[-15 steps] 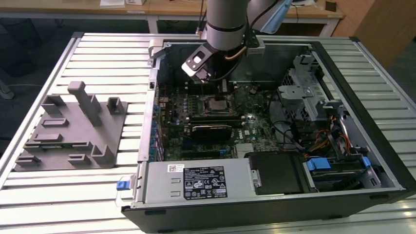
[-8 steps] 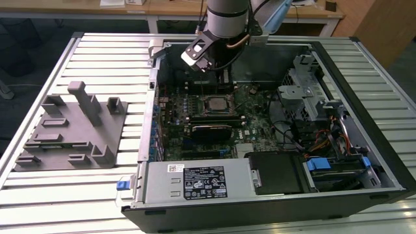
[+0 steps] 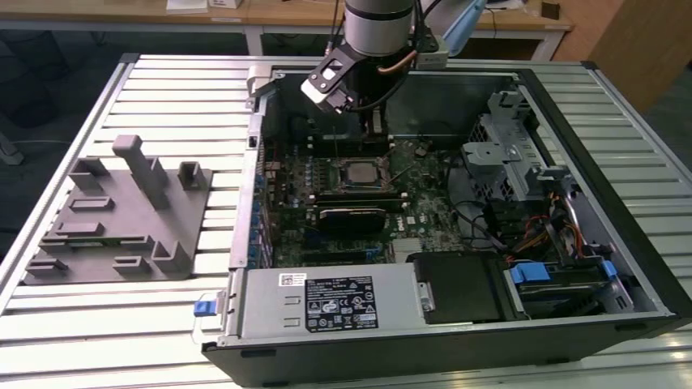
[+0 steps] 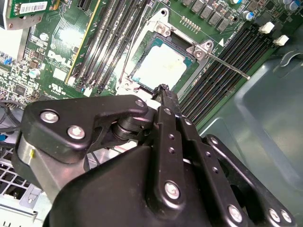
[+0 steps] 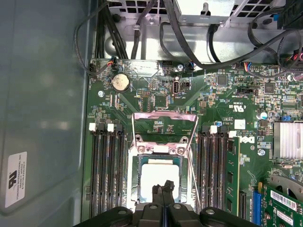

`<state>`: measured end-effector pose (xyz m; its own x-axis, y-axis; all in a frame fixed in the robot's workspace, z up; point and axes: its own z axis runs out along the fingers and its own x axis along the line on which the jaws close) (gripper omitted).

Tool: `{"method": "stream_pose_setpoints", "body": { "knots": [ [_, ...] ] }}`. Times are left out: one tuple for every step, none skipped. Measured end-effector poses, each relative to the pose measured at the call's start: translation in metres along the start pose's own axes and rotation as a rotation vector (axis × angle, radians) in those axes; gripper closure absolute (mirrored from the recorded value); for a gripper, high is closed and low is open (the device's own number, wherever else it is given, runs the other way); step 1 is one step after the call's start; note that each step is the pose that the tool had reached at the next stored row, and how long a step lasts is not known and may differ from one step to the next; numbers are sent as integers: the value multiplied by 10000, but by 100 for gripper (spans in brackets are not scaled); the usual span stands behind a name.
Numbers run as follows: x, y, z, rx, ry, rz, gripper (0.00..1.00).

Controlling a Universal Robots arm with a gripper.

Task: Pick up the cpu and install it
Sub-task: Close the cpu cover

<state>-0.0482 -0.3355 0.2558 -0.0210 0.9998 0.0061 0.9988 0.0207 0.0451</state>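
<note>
Within socket [image 5: 134, 183]: flat square silvery cpu [image 5: 154, 172].

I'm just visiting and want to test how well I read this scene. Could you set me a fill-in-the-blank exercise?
1. The cpu lies in the ___ on the green motherboard.
2. The metal retaining frame beside it is flipped ___.
3. The gripper over the cpu is ___, holding nothing.

Missing words: socket; open; shut.

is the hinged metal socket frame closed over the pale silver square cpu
No, in the first wrist view the frame is swung back and the cpu top lies bare.
</note>
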Motion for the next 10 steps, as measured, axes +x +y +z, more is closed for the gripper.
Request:
{"method": "stream_pose_setpoints", "body": {
  "knots": [
    [0, 0, 0, 0, 0, 0, 89],
    [0, 0, 0, -1, 0, 0, 89],
    [0, 0, 0, -2, 1, 0, 89],
    [0, 0, 0, -3, 0, 0, 89],
    [0, 0, 0, -3, 0, 0, 89],
    [0, 0, 0, -3, 0, 0, 89],
    [0, 0, 0, -4, 0, 0, 89],
    [0, 0, 0, -5, 0, 0, 89],
    [0, 0, 0, -6, 1, 0, 89],
    [0, 0, -6, -3, -5, 0, 89]
  ]
}}
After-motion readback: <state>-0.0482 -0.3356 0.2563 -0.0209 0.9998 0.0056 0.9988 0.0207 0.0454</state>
